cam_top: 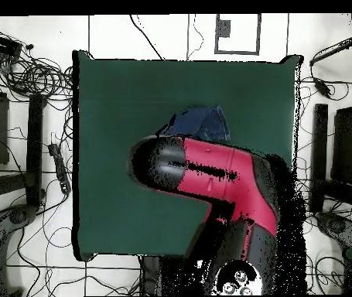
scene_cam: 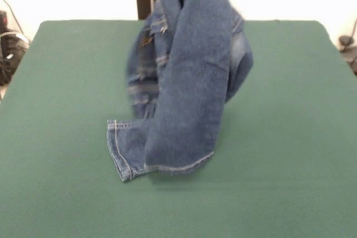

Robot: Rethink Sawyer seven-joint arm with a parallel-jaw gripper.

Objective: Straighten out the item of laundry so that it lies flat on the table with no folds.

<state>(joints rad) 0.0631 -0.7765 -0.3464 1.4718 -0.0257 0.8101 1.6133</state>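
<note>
Front view: jeans [scene_cam: 187, 76] hang lifted, bunched, one hem [scene_cam: 120, 151] resting on the table [scene_cam: 290, 137]; gripper hidden, so its grip can't be told

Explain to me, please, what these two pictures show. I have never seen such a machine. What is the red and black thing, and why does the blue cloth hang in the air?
Both pictures show the same moment from two cameras. One camera stands across the table and faces the robot. The other looks straight down from above.

The red and black thing is the robot's arm, seen from above. It reaches over the dark green table and covers most of the cloth, so only a blue corner shows there.

The blue cloth is a small pair of denim jeans. In the front view they hang from the top of the picture, lifted and bunched, while one leg hem touches the table. The gripper that presumably holds them is above the picture's edge in the front view and hidden under the arm in the overhead view, so it cannot be seen.

Nothing else lies on the table. Cables and equipment lie on the floor around it.
</note>
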